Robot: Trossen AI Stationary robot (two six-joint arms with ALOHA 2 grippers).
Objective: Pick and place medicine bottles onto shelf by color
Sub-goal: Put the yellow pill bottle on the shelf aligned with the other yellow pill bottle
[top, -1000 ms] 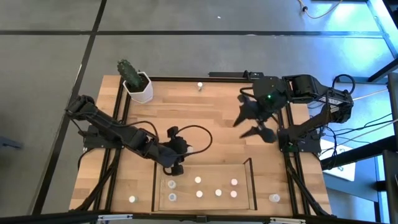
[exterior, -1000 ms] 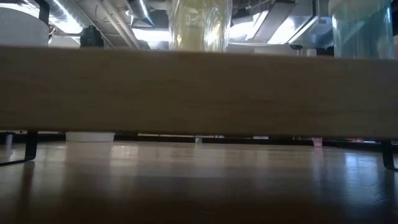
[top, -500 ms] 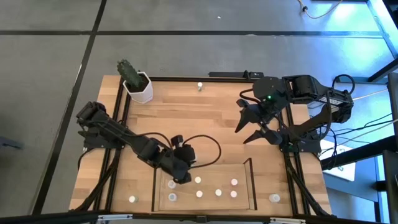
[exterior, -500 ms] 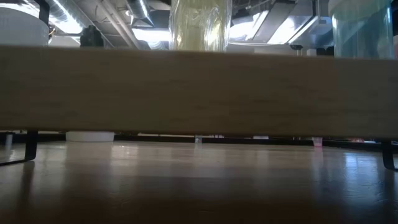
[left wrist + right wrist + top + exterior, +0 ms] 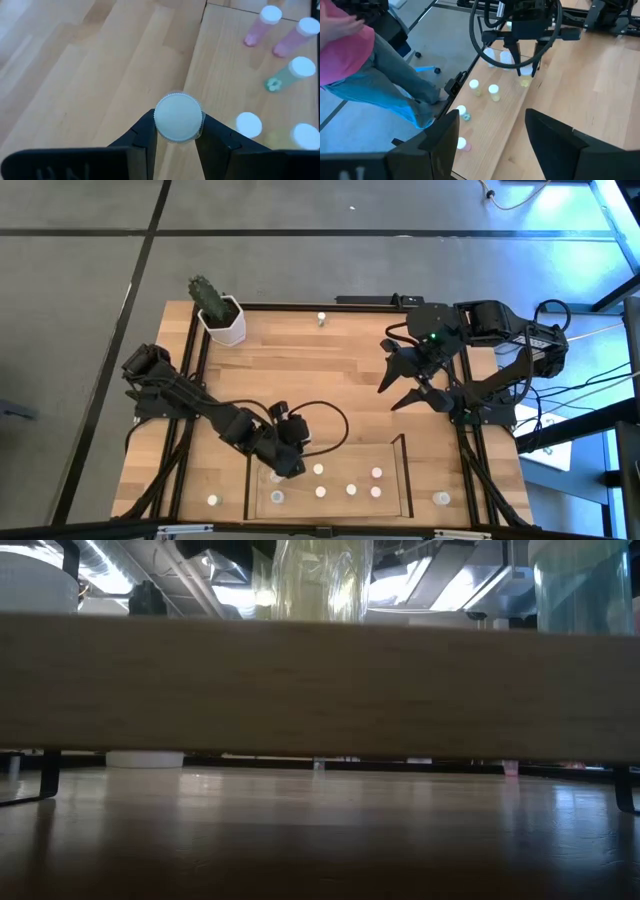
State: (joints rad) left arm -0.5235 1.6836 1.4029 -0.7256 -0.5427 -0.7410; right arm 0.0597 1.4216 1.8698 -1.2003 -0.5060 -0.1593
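"Bottle in hand?"

"Yes. My left gripper (image 5: 287, 465) pinches one bottle (image 5: 178, 116) just under its white cap, a finger (image 5: 142, 137) on each side. It hangs right at the shelf (image 5: 407, 475), over its open long edge, at the end away from the pink bottles (image 5: 260, 25)."

"So which step is this?"

"Placing, I judge. The pick is done and the bottle is carried but not set down."

"What does the next move call for?"

"Choosing the right spot. The pink ones stand together at the shelf's other end, a green bottle (image 5: 287, 72) stands next to them, and two white caps (image 5: 248, 122) sit closest to me. I would bring mine in over the open edge, lower it upright beside whichever group matches, then spread my fingers without knocking a neighbour."

"And your right arm?"

"My right gripper (image 5: 386, 396) waits spread and empty above the table, beyond the shelf's far right corner."

"Anything you can't make out?"

"The cap hides the body of my bottle, so I cannot tell its colour, nor how high it hangs above the floor of the shelf. The low view is blocked by a wooden band. Three bottles outside the shelf, one (image 5: 212, 501) at its left, one (image 5: 441, 498) at its right and one (image 5: 321, 318) far beyond it, are too small to tell their colours."
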